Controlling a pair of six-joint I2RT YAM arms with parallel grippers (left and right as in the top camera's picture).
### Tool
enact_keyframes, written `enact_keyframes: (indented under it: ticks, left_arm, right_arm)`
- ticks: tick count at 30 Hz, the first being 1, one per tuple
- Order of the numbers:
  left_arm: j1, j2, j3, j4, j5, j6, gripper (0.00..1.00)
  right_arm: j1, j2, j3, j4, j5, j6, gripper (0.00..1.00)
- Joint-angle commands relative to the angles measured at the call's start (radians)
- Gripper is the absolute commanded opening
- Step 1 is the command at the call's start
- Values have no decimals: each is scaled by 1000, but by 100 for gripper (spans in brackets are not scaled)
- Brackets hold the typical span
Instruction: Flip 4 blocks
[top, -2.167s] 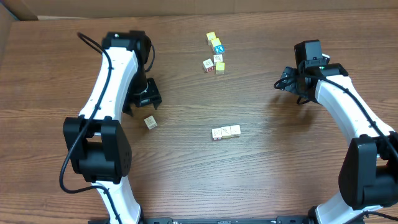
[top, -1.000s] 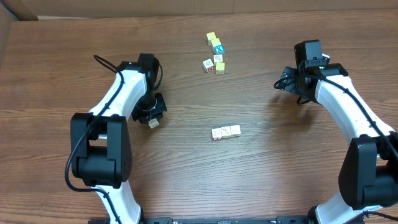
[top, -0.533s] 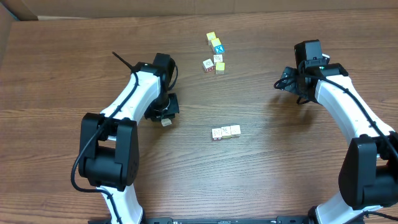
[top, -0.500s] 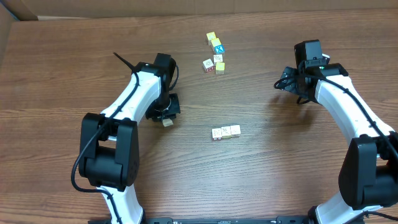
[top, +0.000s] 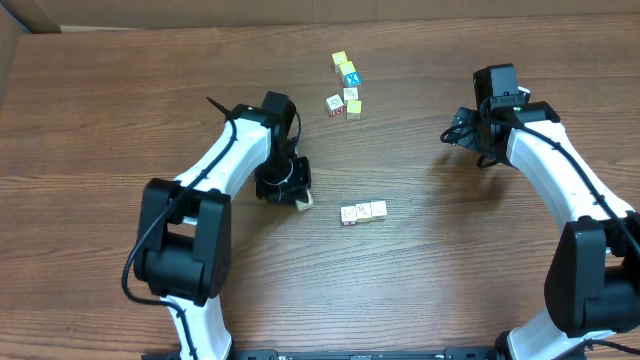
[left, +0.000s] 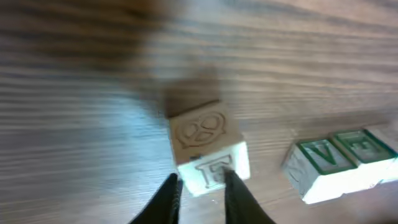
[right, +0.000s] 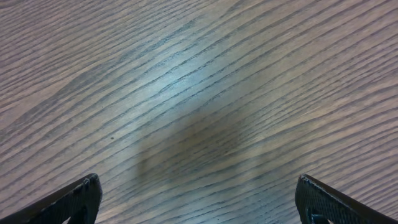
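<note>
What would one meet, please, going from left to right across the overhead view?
In order: left hand, nearly closed, beside a block → row of three blocks → right hand, open. The far cluster of blocks overlaps the row, so I leave it out.

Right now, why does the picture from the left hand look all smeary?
Left wrist view: it looks like motion blur, with the table's grain streaked and the block in front of the left gripper soft-edged. Right wrist view: sharp, with a pale patch of glare on the wood. Overhead view: clear and evenly lit.
</note>
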Motion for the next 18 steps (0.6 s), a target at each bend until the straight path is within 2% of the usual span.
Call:
enact_keyframes:
  ticks: [1,11,18]
  left_arm:
    - [-8,30,-20,-15,40,24,11]
    - [-40,18,-20,-64,36,39,6]
    - [-44,-58,-16,-67,-10,34,7]
  right_arm:
    - [2,-7,16,6,14,-6,100]
    - [2,-7,16,6,14,-6,100]
    - [2,-7,16,6,14,-6,100]
